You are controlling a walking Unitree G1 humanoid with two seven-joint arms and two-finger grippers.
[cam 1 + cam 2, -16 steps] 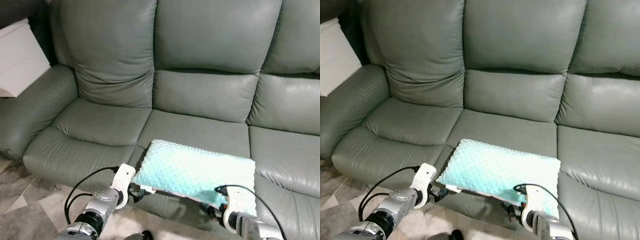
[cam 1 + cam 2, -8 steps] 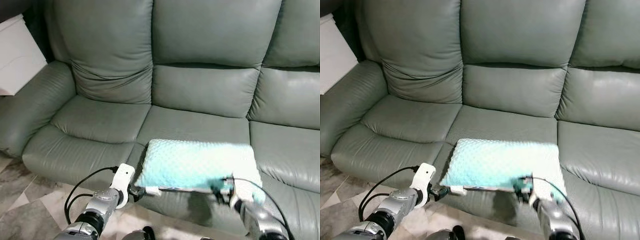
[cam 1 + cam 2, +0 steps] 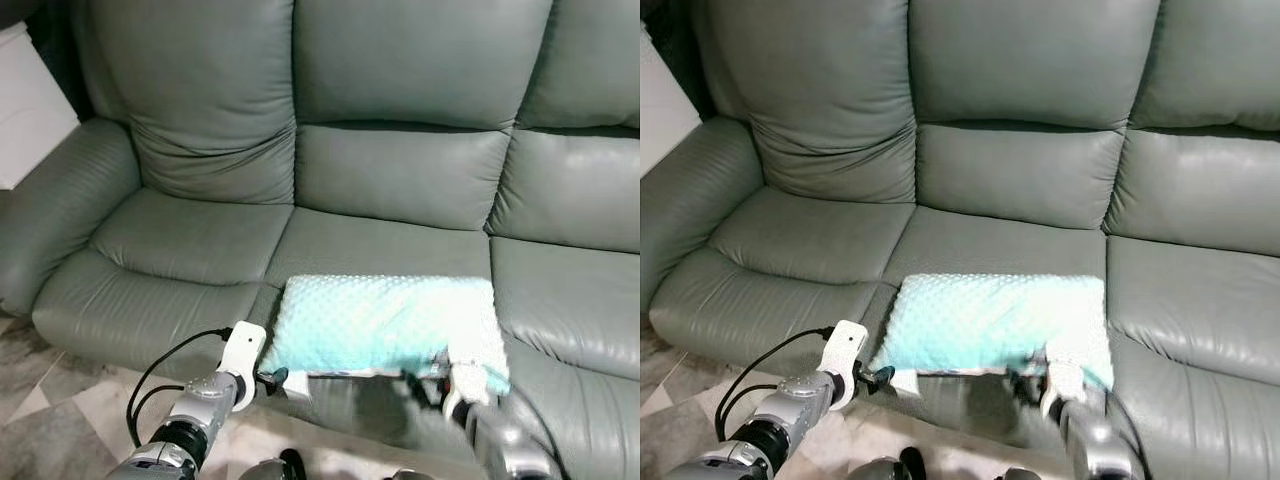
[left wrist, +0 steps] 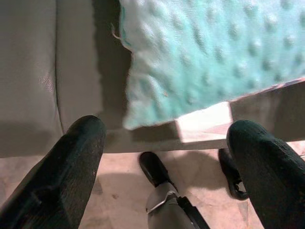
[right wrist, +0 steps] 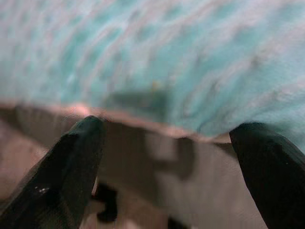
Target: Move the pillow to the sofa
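Starting at the lower left of the frame, your left gripper (image 3: pixel 272 379) sits just off the pillow's near left corner, and in the left wrist view its fingers (image 4: pixel 71 176) are spread wide with nothing between them; the pillow's corner and its white tag hang beyond the fingertips, apart from them. The pillow (image 3: pixel 385 322) itself lies in the lower middle of the frame on the front part of the sofa (image 3: pixel 400 190)'s middle seat cushion, and its near edge seems to overhang the seat front. That is your main risk: if the arms brush or drag that overhanging edge, I judge it could tip forward and slide down to the tiled floor (image 3: pixel 60 400) at the lower left. At the lower right, your right gripper (image 3: pixel 430 385) is blurred, and the right wrist view shows its fingers (image 5: pixel 76 157) spread too, with the pillow's edge above them and not pinched; a snag on the nubby fabric there would pull it off as well. The pillow's long axis runs left to right across the frame, parallel to the sofa's front edge, its short ends facing the two side cushions.
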